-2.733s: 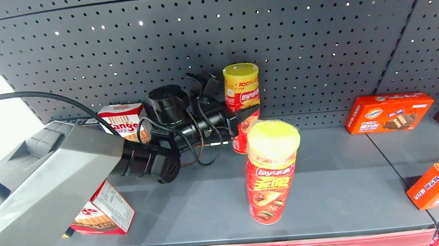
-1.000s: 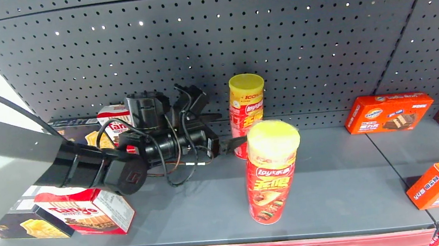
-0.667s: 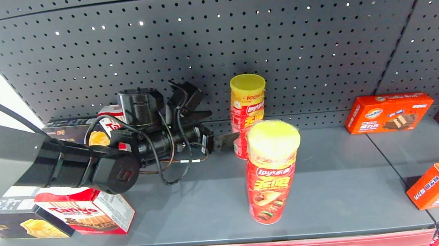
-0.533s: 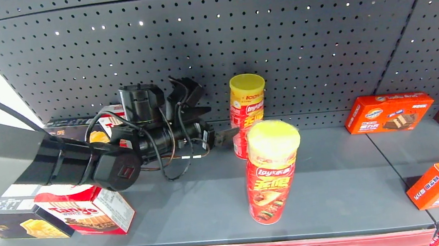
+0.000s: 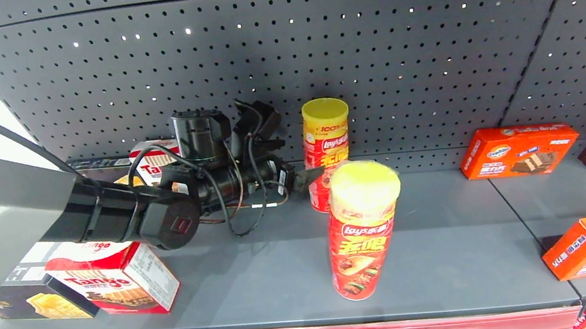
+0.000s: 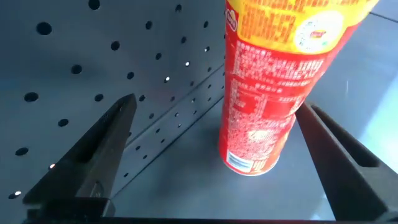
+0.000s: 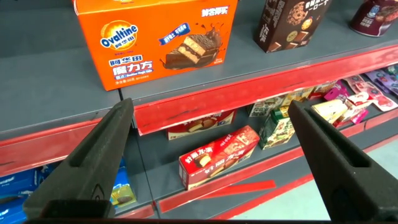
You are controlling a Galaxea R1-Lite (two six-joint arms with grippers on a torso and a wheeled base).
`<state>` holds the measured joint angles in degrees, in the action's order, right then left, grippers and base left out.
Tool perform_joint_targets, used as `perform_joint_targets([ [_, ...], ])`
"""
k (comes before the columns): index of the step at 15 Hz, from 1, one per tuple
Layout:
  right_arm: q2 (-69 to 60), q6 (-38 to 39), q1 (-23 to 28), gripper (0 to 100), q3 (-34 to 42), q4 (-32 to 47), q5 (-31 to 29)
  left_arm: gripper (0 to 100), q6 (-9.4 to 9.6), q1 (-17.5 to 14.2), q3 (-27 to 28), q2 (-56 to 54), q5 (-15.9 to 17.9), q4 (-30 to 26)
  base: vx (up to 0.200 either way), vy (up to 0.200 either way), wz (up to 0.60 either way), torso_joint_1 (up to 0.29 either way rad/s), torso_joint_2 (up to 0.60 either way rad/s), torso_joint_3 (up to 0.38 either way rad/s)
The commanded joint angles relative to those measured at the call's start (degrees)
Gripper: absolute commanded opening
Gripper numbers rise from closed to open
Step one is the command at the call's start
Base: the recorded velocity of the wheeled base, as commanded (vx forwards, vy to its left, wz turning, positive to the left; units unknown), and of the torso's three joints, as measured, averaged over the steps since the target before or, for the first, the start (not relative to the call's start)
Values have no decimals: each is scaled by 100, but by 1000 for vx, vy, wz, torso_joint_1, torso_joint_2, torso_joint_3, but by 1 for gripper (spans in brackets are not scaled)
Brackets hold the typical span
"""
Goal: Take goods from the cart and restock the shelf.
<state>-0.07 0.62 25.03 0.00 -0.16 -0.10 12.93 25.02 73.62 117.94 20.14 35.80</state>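
Chip can point(image 5: 327, 150) stands upright at the back edge of the shelf point(image 5: 444, 257), against the pegboard point(image 5: 259, 53), just beyond the left gripper point(image 6: 216, 104) — fingers point(image 6: 99, 155) spread wide, gripping nothing. We judge it released; we advise a straight, level retreat, fingers kept apart, clear of the front can point(image 5: 365, 228). Left arm point(image 5: 113, 216) lies low, horizontal, along the back edge; right gripper point(image 7: 211, 109) likewise spread apart

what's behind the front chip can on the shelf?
A second chip can stands upright behind it, near the pegboard back panel, with the open left pincer at its side. The front can covers the second can's lower right part.
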Motion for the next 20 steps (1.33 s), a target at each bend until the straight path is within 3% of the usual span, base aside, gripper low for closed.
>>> perform_joint_targets([
  [1,7,-1,2,100,0,-2,1,100,-1,-23,3,9,-63,6,0,0,0,0,0,0],
  [11,7,-1,2,100,0,-2,1,100,7,-76,-76,-17,-89,14,0,0,0,0,0,0],
  [15,7,-1,2,100,0,-2,1,100,16,-85,-366,-580,-221,23,0,0,0,0,0,0],
  [18,7,-1,2,100,0,-2,1,100,60,-67,-673,-887,-792,-3,0,0,0,0,0,0],
  [20,7,-1,2,100,0,-2,1,100,280,-76,-999,-1045,-977,-126,0,0,0,0,0,0],
])
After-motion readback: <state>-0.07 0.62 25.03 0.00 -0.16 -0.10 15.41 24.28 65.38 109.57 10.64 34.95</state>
